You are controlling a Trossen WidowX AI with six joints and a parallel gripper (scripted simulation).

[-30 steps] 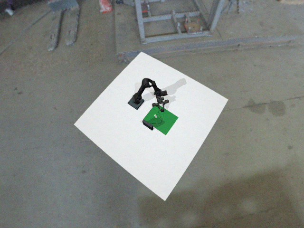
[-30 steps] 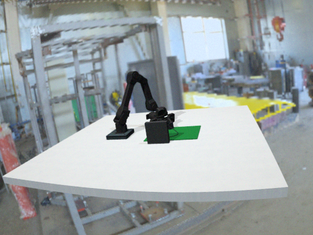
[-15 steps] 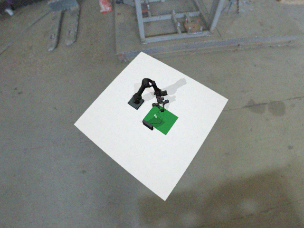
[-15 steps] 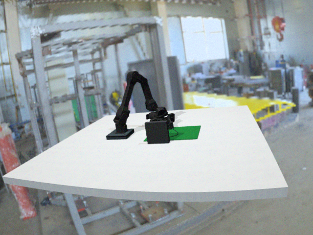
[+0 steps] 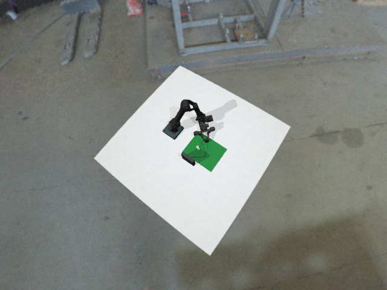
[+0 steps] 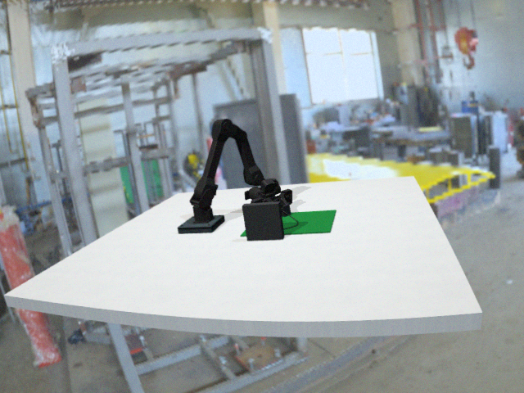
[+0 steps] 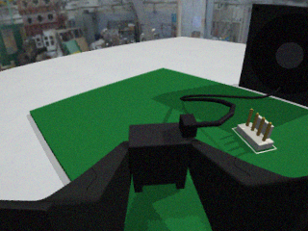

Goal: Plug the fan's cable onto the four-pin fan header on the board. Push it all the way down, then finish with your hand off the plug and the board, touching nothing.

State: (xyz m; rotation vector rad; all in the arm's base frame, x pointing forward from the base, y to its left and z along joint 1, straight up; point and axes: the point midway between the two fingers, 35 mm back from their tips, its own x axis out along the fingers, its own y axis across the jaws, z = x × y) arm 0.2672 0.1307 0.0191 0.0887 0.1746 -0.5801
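My gripper (image 7: 158, 146) (image 5: 205, 139) is shut on the black plug (image 7: 159, 135), a block with two short legs pointing down. It holds the plug above the green board (image 7: 96, 125) (image 5: 215, 151) (image 6: 317, 222). The white four-pin header (image 7: 256, 136) (image 5: 198, 147) stands on the board to the right of the plug and farther off in the wrist view, its brass pins bare. The black cable (image 7: 234, 110) leaves the plug's right side and loops to the fan (image 7: 265, 34) (image 5: 188, 159) (image 6: 263, 220). In the exterior view, the fan hides the header and part of the gripper.
The fan stands upright at the board's edge, beyond the header in the wrist view. The arm's base (image 5: 173, 132) (image 6: 201, 224) stands on the white table (image 5: 175, 193) (image 6: 211, 274) beside the board. The cable's loop hangs between the plug and the header side.
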